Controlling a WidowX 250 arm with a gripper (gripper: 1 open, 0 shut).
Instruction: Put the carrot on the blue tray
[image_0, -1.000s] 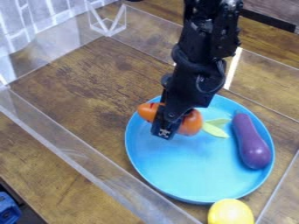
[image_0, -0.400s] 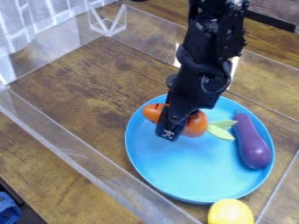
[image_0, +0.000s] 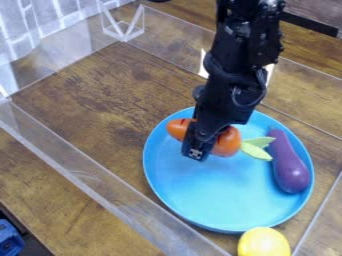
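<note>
I see the blue tray (image_0: 201, 195) low on the wooden table (image_0: 94, 95). On its upper left part my gripper (image_0: 203, 146) points steeply down, jaws narrowed around the carrot (image_0: 227, 142), which sits inside the rim with its green top (image_0: 257, 148) pointing right. Further right the purple eggplant (image_0: 286, 160) lies on the tray, and a yellow lemon (image_0: 263, 242) rests just beyond its lower edge

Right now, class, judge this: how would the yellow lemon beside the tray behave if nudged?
The lemon looks rounded and smooth, so it would probably roll. It seems a light plastic toy, likely stiff. Lying just off the blue tray, it might bump the raised rim.
</note>
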